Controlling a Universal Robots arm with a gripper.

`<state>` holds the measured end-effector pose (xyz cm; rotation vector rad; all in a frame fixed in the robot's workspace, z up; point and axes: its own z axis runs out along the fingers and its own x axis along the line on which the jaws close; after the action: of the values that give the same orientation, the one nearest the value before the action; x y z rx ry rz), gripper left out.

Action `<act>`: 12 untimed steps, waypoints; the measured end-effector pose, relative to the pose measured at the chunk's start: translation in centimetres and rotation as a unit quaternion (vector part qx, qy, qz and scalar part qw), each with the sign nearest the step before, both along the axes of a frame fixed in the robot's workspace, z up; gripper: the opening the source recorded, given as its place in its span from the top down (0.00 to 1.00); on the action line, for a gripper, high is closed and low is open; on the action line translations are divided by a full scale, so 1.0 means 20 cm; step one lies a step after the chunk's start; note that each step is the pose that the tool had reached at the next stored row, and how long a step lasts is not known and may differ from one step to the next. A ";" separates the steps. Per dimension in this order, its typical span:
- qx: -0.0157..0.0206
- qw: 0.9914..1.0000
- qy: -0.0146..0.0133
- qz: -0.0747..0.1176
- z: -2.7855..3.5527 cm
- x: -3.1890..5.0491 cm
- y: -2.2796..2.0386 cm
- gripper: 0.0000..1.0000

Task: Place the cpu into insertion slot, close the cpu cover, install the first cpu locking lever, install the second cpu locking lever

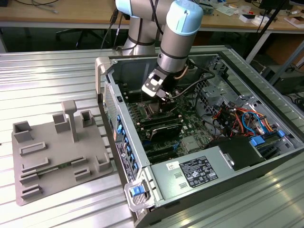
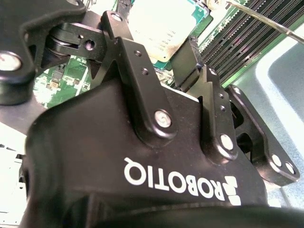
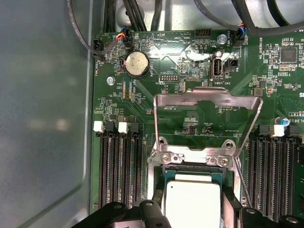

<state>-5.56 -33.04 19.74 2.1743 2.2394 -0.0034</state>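
Silvery cpu (image 3: 192,202) clamped between the 2 fingers of the gripper (image 2: 153,38), held directly over the insertion slot (image 3: 190,170) in the green board (image 3: 142,71). Along 1 slot edge, cpu cover (image 3: 209,97) hinged up, standing open, clear of the cpu.

My arm (image 1: 173,52) is a run of silver-grey metal tubes, with rounded joints closed by pale blue caps (image 1: 186,15). At the wrist sits a small pale plate (image 1: 153,84), and a dark cable (image 1: 186,72) loops out beside it. In the second wrist view my end effector (image 2: 151,32) is matt black, with a broad, smooth body and flat angular link bars (image 2: 137,71) pinned by shiny round-headed screws (image 2: 163,118). White block lettering (image 2: 175,183) runs across the body.
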 end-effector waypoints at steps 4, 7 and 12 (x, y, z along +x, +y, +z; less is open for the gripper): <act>0.000 1.000 0.000 0.000 0.000 0.000 0.000 0.38; 0.000 1.000 0.000 0.000 0.001 0.000 -0.008 0.38; 0.000 1.000 0.000 0.000 0.010 0.002 -0.011 0.38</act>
<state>-5.52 -33.26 19.95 2.1743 2.2392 -0.0043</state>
